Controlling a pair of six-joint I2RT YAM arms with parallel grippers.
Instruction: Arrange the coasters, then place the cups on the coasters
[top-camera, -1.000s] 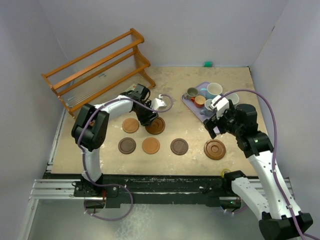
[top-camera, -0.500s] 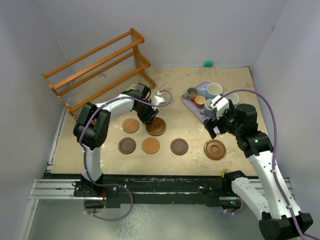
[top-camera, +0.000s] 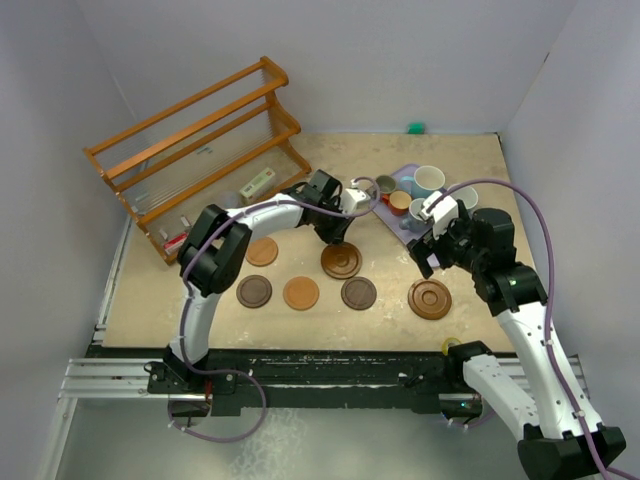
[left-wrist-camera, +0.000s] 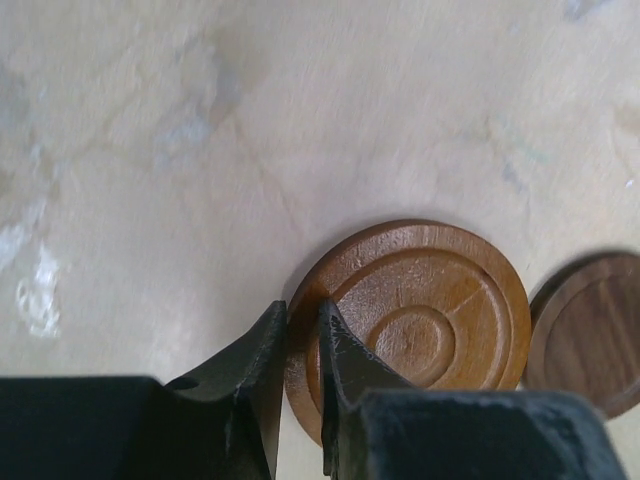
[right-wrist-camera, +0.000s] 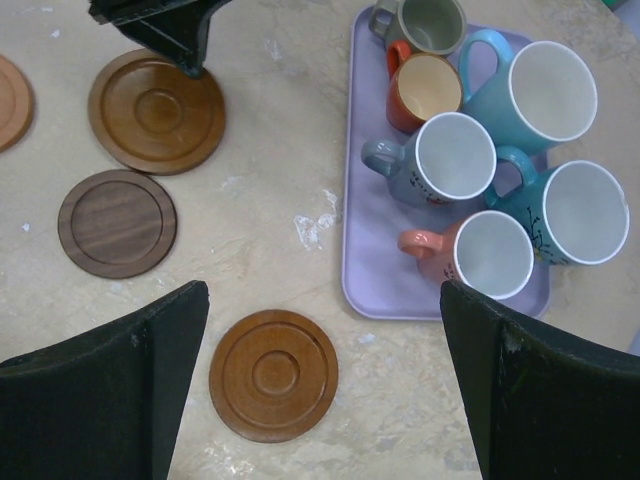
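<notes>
Left gripper (left-wrist-camera: 300, 335) is down at table level, jaws nipped almost together across the rim of the grooved reddish-brown coaster (left-wrist-camera: 425, 320), one finger (left-wrist-camera: 258, 385) outside the edge and the other over the wood (a thin pinch, and whether the disc is clear of the tabletop (left-wrist-camera: 300, 120) I can't make out). From above, that coaster sits mid-table. A dark brown coaster (top-camera: 358, 292) lies near its 5 o'clock, touching it, and the wrist view cuts that one off at the right edge. At 8 o'clock are a tan-orange coaster (top-camera: 301, 292) and a second dark brown coaster (top-camera: 254, 291), at 9 o'clock a second tan-orange coaster (top-camera: 262, 251), and at 4 o'clock a second grooved coaster (top-camera: 429, 298). Right gripper (right-wrist-camera: 322, 300) hangs above the table, jaws spread wide, nothing between them. The lavender tray (right-wrist-camera: 368, 275) at its 2 o'clock holds all six: grey-olive cup (right-wrist-camera: 430, 22) (cropped by the frame top), orange cup (right-wrist-camera: 432, 88), large light-blue mug (right-wrist-camera: 545, 90), grey-blue cup (right-wrist-camera: 455, 155), pink cup (right-wrist-camera: 490, 255) and second blue mug (right-wrist-camera: 582, 212). In the overhead view the right arm hides part of that tray. At the table's 10 o'clock stands the wooden rack (top-camera: 190, 130), the bits on it too small to name.
</notes>
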